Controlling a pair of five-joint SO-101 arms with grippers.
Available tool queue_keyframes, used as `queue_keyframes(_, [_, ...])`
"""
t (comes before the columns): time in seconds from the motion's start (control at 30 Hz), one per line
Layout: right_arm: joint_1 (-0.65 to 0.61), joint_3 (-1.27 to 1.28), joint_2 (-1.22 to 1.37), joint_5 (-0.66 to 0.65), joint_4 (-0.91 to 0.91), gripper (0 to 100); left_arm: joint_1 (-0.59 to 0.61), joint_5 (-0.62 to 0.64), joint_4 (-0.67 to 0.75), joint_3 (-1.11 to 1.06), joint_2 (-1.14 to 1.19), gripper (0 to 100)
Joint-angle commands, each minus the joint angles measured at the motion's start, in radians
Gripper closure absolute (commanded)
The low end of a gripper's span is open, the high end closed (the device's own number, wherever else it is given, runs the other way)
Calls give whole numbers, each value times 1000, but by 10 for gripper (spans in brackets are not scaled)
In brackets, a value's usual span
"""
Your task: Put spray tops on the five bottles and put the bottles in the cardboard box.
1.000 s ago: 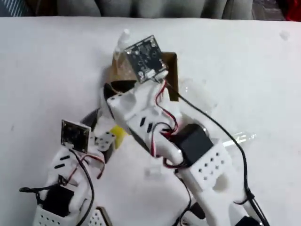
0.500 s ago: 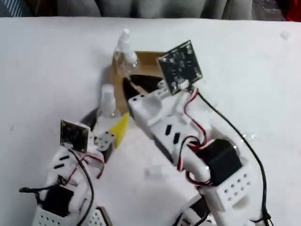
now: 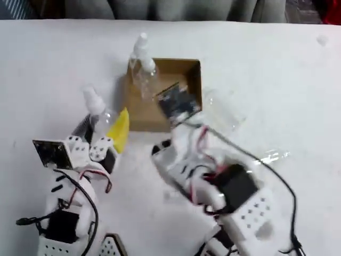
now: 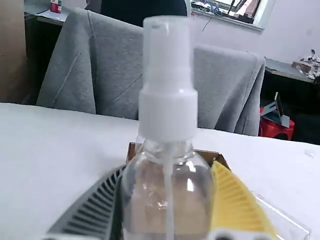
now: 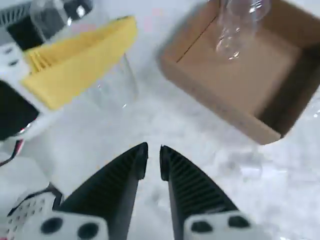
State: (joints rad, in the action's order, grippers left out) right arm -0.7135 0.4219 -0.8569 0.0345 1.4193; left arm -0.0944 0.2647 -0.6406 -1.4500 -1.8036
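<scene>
A: How far along does the robot look?

B: Roughly halfway, at a guess. The box [image 3: 144, 114] sits in the middle of the table [image 3: 53, 64], toward the far side. A bottle [image 3: 148, 74] with its top on stands inside, at the far-left corner. Another bottle [image 3: 139, 48], also topped, rises right at that corner. From above it is hard to tell whether it is inside or just behind the wall.

A: And the arms?

B: The left gripper [image 3: 104, 121] is near and left of the box. It is clamped on a third bottle [image 4: 160, 200], held upright between the grey and yellow fingers. Its top [image 4: 167, 75] is on, so that one seems ready for boxing. The right gripper [image 5: 153, 149] hangs over bare table just on the near side of the box. Its fingers are drawn to a narrow slit with nothing between them.

A: So what is left?

B: Boxing the held bottle, then probably two more to top and box. Clear shapes [image 3: 224, 109] lie just right of the box. They may be the bare bottles, but they are too faint to be sure.
</scene>
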Motion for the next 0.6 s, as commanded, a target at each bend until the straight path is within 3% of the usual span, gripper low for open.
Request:
queue_keyframes(0.0, [-134, 147, -15, -5, -136, 984, 18, 17, 52, 94, 130, 979])
queue_keyframes(0.23, [-262, 391, -13, 8, -509, 984, 70, 18, 158, 135, 352, 979])
queue_keyframes(0.37, [-305, 534, -13, 141, -782, 984, 73, 18, 153, 135, 334, 979])
queue_keyframes(0.57, [-294, 647, -4, 157, -1017, 984, 68, 18, 89, 133, 272, 979])
